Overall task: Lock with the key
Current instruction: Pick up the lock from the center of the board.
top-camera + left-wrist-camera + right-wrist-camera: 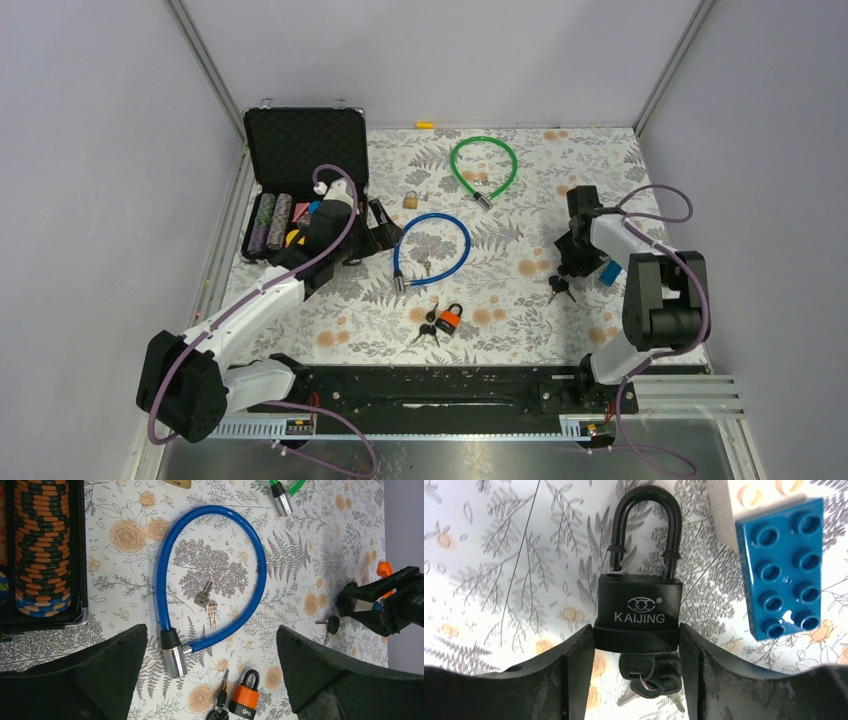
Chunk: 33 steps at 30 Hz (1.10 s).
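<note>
My right gripper is shut on a black KAIJING padlock, its jaws clamping the lock's base. The shackle stands raised out of the body. A black-headed key sits in the keyhole below, with spare keys on its ring. In the top view this gripper is at the right of the mat, the keys hanging below it. My left gripper is open and empty above a blue cable lock and an orange padlock with black keys.
A blue toy brick lies right of the black padlock. Small silver keys lie inside the blue loop. A green cable lock, a brass padlock and an open black case with poker chips are at the back.
</note>
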### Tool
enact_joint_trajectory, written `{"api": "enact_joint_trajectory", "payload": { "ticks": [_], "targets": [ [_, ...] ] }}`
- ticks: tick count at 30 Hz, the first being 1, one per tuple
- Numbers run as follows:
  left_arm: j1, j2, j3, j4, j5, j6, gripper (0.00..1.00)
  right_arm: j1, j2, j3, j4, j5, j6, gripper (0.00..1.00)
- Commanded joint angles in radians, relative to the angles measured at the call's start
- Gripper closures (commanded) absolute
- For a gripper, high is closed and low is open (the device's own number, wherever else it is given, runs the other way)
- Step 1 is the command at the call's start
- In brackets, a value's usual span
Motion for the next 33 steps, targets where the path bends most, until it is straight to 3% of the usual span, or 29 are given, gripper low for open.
{"api": "enact_joint_trajectory", "payload": {
  "ticks": [1,7,15,21,33],
  "targets": [
    [0.000,-0.021,0.011,0.032,0.001,0.003,0.01,-0.002,-0.134,-0.044,0.059,-0.124,-0.027,0.71],
    [-0.001,-0.003,0.009,0.058,0.046,-0.005,0.01,0.021,-0.188,-0.083,0.092,-0.325,-0.043,0.75],
    [-0.038,0.045,-0.020,0.167,0.151,-0.022,0.01,0.198,-0.260,-0.118,0.157,-0.355,0.009,0.75],
    [-0.111,0.152,-0.037,0.367,0.229,-0.074,0.01,0.302,-0.322,-0.172,0.319,-0.362,0.085,0.73],
    [-0.284,0.414,0.038,0.632,0.231,-0.122,0.01,0.338,-0.421,-0.295,0.622,-0.448,0.169,0.73]
  ]
}}
